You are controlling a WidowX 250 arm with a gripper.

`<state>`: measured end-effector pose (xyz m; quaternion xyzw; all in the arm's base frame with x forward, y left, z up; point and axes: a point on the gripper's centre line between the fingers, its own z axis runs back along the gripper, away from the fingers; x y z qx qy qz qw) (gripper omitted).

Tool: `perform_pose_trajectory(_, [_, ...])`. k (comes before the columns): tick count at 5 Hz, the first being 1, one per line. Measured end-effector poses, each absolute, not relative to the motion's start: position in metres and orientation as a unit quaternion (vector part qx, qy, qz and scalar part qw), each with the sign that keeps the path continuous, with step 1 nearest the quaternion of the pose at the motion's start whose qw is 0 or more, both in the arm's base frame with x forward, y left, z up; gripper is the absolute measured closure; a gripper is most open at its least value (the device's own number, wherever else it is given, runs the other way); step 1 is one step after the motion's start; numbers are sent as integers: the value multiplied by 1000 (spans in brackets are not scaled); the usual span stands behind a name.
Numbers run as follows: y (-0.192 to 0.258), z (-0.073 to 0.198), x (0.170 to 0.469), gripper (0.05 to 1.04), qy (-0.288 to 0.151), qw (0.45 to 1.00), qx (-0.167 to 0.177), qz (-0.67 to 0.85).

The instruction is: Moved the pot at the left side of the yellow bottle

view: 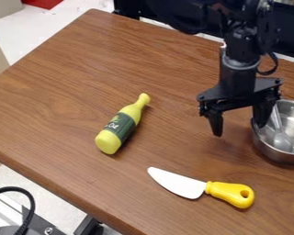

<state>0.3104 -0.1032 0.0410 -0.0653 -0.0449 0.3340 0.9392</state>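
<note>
Take pot (275, 154), well R of bottle (121, 125), by L rim (254, 132) w/ gripper (239, 130), spread wide. Looks like stiff metal, prob. light, maybe slick; keep level for spoon (282, 141) inside.

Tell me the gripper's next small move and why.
Probably lower the open gripper slightly, seeking the metal pot's near wall between its fingers: one finger overlaps the rim in view, the other hangs outside, and the pot sits right of the yellow bottle, not left.
</note>
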Motion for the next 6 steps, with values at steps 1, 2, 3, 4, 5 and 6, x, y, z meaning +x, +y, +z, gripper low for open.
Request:
perform_pose_trajectory(1, [-106,32,309,85,-48,943,-47,325])
perform_pose_trajectory(2, [-110,27,313,85,-50,945,-40,322])
perform_pose_trajectory(3, [-110,25,319,95,-52,944,-37,324])
perform_pose_trajectory(4, [-114,24,322,167,-45,946,-39,319])
perform_pose_trajectory(5, [-116,24,323,446,-44,947,-47,316])
perform_pose_trajectory(6, [-117,24,321,738,-32,947,-58,315])
